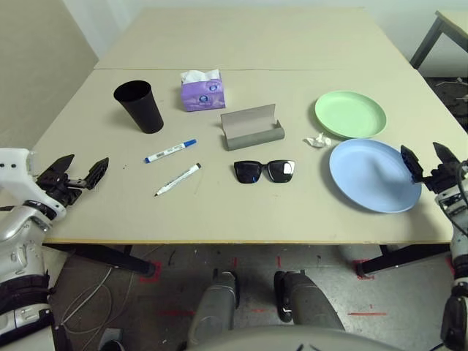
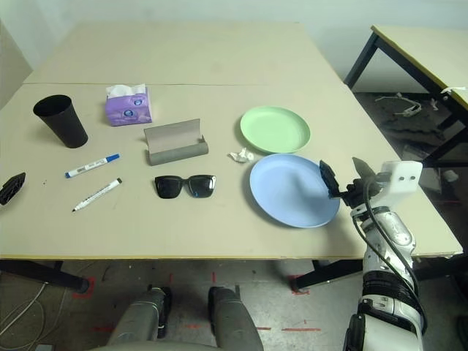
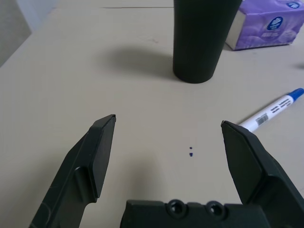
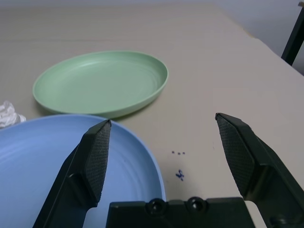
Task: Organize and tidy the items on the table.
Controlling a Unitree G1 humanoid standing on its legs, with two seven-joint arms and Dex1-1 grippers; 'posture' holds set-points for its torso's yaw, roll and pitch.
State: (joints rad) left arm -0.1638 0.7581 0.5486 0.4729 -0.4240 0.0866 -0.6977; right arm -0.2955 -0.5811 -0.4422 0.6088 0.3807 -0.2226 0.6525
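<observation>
On the pale table (image 1: 241, 212) lie a blue-capped marker (image 1: 170, 151) and a black-capped marker (image 1: 178, 179), with black sunglasses (image 1: 265, 171) in the middle. Behind them an open grey glasses case (image 1: 252, 127) stands. A black cup (image 1: 139, 107) is upright at the left. A green plate (image 1: 350, 114) and a blue plate (image 1: 373, 174) sit at the right, a white tissue wad (image 1: 317, 141) between them. My left gripper (image 1: 73, 175) is open at the left edge, short of the cup (image 3: 204, 38). My right gripper (image 1: 426, 160) is open at the blue plate's (image 4: 42, 156) right rim.
A purple tissue box (image 1: 202, 92) stands behind the markers, right of the cup. A seam (image 1: 292, 69) crosses the tabletop at the back. A second table with dark legs (image 2: 424, 51) stands off to the right.
</observation>
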